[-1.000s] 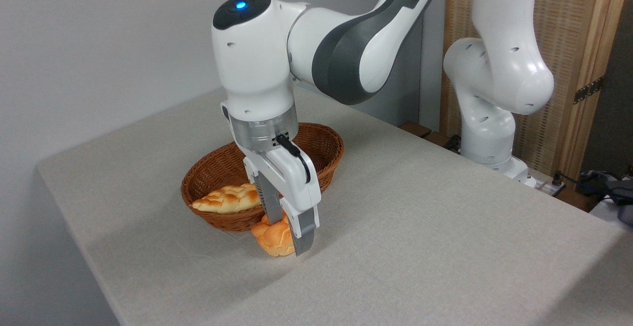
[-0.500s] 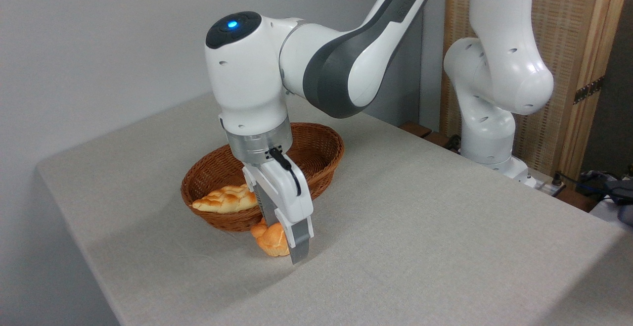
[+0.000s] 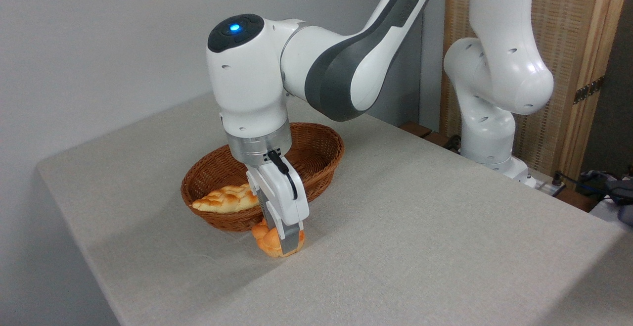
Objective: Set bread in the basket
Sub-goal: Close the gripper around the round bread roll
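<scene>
Because the small round orange-golden bun (image 3: 269, 241) sits at the oval wicker basket's (image 3: 326, 155) six o'clock, the gripper (image 3: 284, 242) closes on it there for lifting.

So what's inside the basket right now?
A pale braided loaf lies in the basket at its left end. The rest shows bare wicker, though the arm and tool hide part of the middle.

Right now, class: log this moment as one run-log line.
stage: grasping | pincer: closing around bun | bun: on table, outside basket | basket: holds braided loaf | next: likely lift
</scene>
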`<state>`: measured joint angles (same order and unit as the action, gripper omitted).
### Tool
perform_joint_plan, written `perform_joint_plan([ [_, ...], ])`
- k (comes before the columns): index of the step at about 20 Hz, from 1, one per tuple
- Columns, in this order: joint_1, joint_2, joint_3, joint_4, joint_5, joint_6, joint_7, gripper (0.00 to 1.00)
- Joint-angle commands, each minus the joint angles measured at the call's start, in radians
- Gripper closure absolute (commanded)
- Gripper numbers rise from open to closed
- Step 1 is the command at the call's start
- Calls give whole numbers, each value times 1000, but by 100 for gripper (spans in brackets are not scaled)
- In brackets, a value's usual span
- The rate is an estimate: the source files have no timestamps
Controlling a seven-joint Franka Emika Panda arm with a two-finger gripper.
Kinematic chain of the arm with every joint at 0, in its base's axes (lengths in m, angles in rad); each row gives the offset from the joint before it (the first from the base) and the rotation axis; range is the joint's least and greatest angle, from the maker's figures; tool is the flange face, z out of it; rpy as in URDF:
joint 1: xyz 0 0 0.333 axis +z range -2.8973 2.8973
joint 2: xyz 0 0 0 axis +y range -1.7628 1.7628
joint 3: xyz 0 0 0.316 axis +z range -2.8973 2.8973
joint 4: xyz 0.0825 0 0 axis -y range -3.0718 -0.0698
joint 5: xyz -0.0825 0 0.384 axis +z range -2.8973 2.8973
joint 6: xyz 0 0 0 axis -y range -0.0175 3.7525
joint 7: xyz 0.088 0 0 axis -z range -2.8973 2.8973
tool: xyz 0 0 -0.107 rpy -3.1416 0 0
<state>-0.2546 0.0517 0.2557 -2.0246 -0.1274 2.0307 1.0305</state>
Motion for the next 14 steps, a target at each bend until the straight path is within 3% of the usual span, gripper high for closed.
perform_joint_plan([
  [1, 0, 0, 10, -3, -14, 6, 25, 98],
  [14, 3, -7, 11, 0, -14, 5, 25, 100],
])
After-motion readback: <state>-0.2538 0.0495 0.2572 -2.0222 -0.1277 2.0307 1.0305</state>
